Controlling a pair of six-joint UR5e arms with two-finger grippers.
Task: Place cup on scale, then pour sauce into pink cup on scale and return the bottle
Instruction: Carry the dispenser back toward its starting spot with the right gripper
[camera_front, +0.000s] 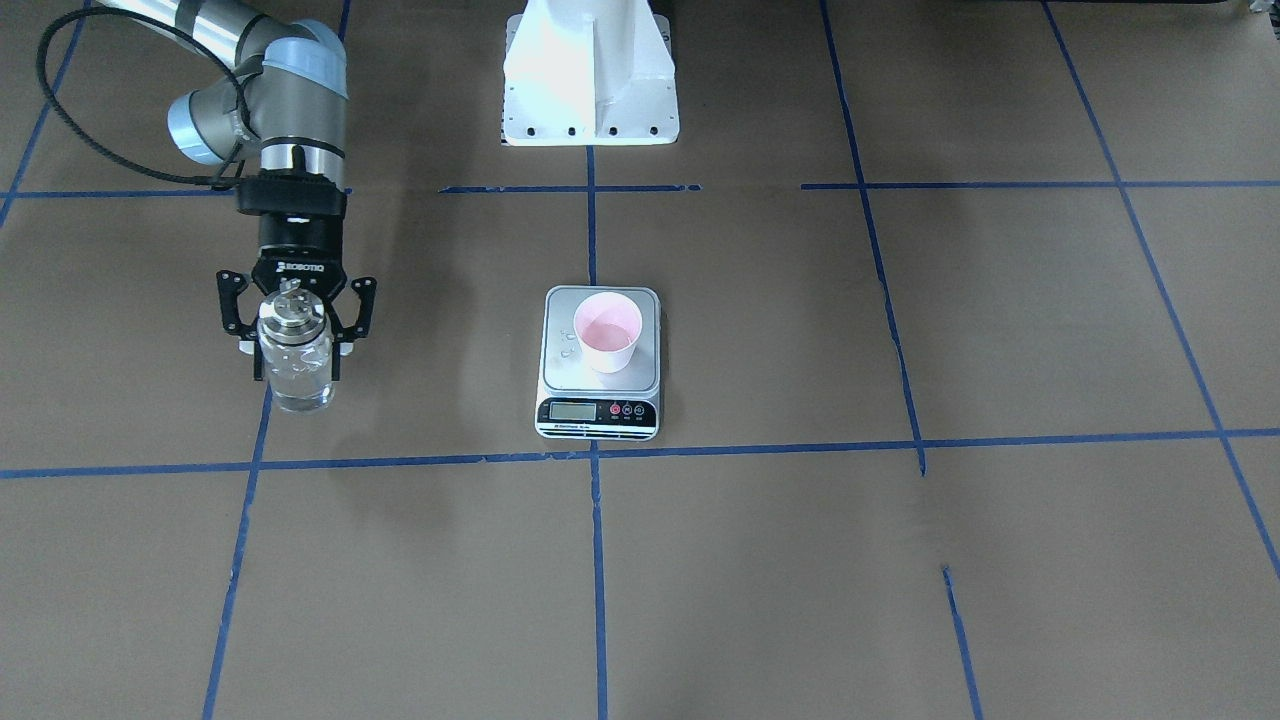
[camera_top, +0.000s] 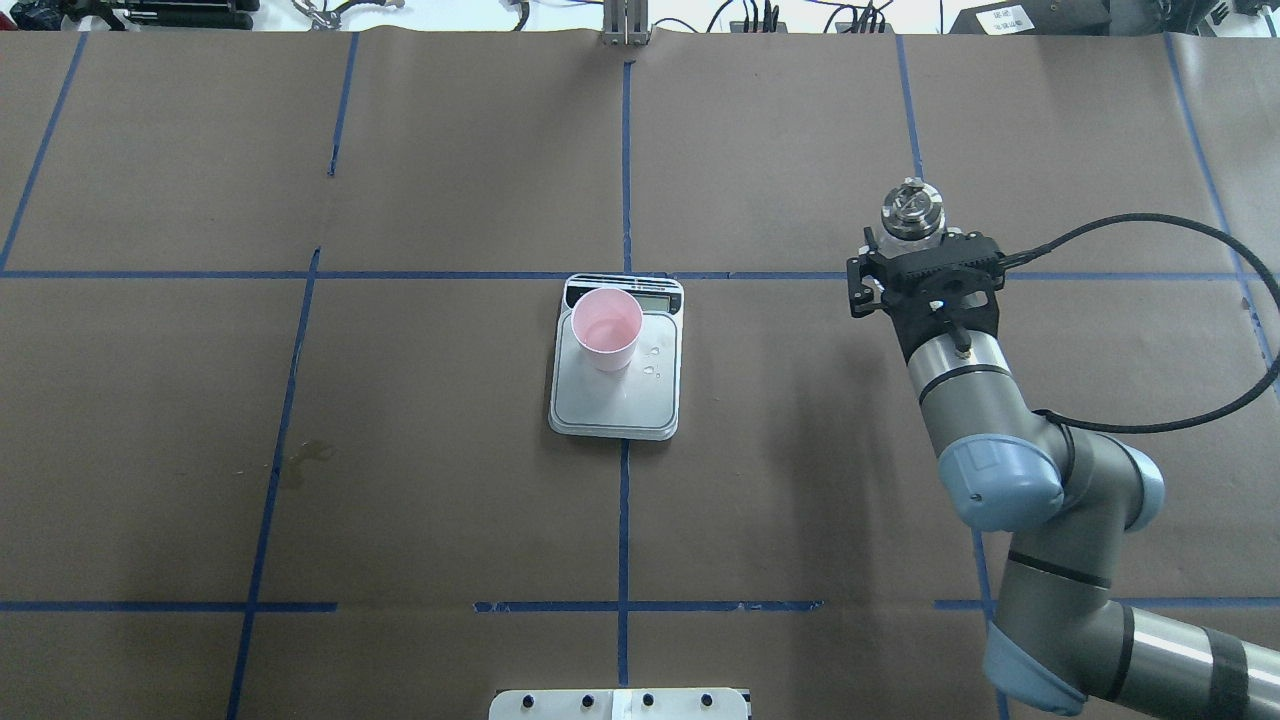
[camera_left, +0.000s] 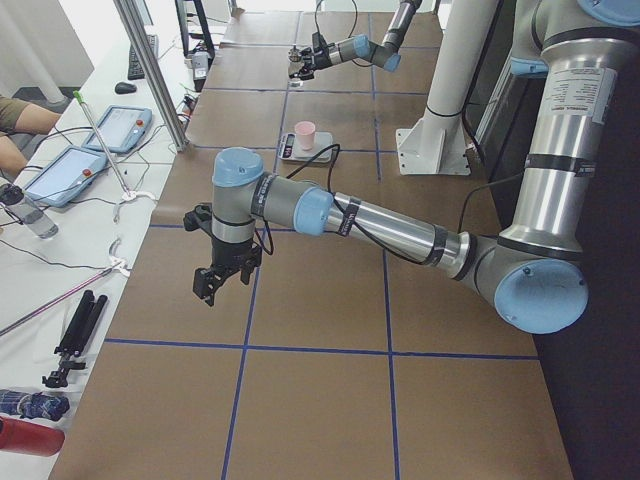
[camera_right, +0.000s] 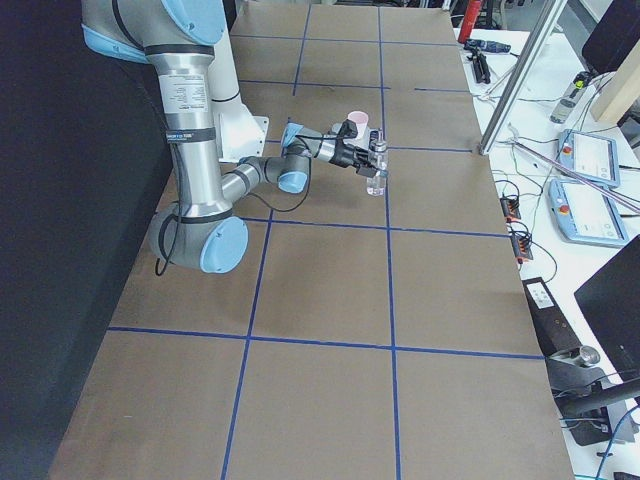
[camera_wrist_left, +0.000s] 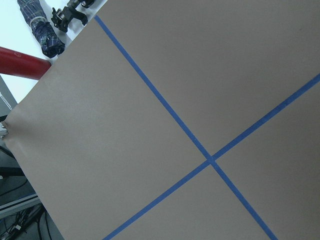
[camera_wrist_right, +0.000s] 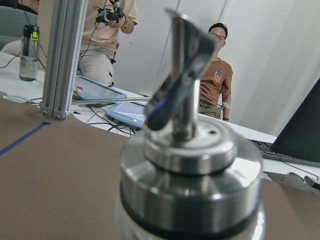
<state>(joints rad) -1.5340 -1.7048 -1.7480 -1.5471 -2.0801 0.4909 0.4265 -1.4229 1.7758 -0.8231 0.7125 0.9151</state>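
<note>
Nearest, the left gripper (camera_left: 214, 290) hangs above the brown paper-covered table (camera_left: 320, 400); its fingers are open. Mid-table, the small pale pink tapered cup (camera_top: 607, 325) stands on the flat silver-grey kitchen scale (camera_top: 615, 405). Farthest, the right gripper (camera_front: 297, 368) clamps the upright silver-topped clear glass bottle (camera_front: 297, 388).

This is a robotics lab. A left arm (camera_left: 380, 225) and a right arm (camera_top: 1000, 430) work over a table (camera_top: 450, 450) papered brown and gridded with blue tape (camera_top: 624, 500). Teach pendants (camera_right: 590, 155) lie on the white side bench (camera_left: 60, 240) by an aluminium post (camera_wrist_right: 60, 55), with people (camera_wrist_right: 216, 75) nearby.
</note>
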